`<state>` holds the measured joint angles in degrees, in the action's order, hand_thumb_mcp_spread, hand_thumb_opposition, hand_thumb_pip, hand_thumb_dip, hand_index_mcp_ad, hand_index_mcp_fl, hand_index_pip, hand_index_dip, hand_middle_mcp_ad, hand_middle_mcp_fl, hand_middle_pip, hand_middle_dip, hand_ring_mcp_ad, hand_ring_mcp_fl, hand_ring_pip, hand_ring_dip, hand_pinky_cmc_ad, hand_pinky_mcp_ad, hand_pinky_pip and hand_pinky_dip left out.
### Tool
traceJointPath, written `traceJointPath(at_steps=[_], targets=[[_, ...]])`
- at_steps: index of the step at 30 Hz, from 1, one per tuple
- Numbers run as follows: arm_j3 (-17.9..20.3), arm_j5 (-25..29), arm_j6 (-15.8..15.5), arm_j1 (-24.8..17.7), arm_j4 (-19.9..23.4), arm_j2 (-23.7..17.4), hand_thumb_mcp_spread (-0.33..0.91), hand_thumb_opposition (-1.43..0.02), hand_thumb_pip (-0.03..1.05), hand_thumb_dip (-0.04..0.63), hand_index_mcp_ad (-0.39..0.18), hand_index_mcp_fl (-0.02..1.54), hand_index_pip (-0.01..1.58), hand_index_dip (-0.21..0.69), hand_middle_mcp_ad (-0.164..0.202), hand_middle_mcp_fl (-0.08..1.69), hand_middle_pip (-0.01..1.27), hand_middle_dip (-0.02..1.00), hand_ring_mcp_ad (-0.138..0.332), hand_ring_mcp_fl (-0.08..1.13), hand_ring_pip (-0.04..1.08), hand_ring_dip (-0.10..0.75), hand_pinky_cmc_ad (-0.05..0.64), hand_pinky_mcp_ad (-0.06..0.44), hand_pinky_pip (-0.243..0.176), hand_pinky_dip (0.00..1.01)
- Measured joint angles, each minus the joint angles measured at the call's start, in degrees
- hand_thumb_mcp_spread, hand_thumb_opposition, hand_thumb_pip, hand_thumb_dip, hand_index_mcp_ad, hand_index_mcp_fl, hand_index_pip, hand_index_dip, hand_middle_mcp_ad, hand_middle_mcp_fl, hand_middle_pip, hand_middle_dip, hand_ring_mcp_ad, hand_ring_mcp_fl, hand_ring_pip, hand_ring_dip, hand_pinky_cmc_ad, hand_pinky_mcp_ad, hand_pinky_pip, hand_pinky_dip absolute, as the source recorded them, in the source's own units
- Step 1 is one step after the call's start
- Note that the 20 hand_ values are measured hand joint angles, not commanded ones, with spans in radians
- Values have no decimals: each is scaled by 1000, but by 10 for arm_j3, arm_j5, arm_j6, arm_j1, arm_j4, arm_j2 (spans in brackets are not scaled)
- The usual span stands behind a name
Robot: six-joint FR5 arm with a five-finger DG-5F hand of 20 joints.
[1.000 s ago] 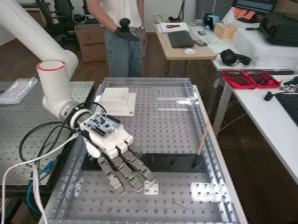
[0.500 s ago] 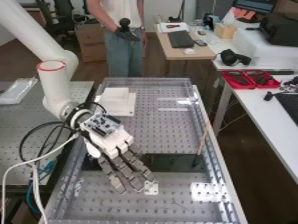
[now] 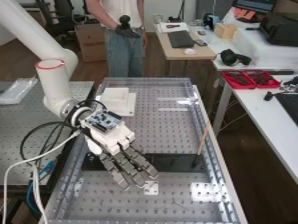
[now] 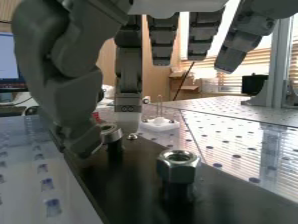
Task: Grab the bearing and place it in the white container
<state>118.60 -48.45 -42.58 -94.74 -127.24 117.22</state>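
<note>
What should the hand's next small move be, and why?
I'd probably close the thumb and nearest finger of the hand gently on the round metal piece, likely the bearing: it stands right beside the thumb's tip, that finger hangs close by, and the fingers look extended, not curled round it.

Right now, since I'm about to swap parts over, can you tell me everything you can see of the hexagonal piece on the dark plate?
The hexagonal piece looks like a shiny silver metal nut, with flat sides, a rounded upper edge and a round opening in its top. It is upright over the glossy dark plate, apart from the rounder silver piece. Below it is something dark, a stub or a reflection; I can't tell which. The hand isn't touching it.
</note>
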Motion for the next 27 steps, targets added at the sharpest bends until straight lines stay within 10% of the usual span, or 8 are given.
traceJointPath(at_steps=[15, 27], targets=[[7, -35, -24, 2, -6, -56, 374, -880, 545, 267, -30, 419, 1518, 9, 73, 37, 120, 150, 164, -2, 80, 66, 328, 213, -89, 304], [13, -90, -19, -44, -128, -160, 374, -867, 548, 267, -30, 419, 1506, 12, 73, 37, 120, 150, 155, -2, 80, 66, 328, 215, -93, 290]])
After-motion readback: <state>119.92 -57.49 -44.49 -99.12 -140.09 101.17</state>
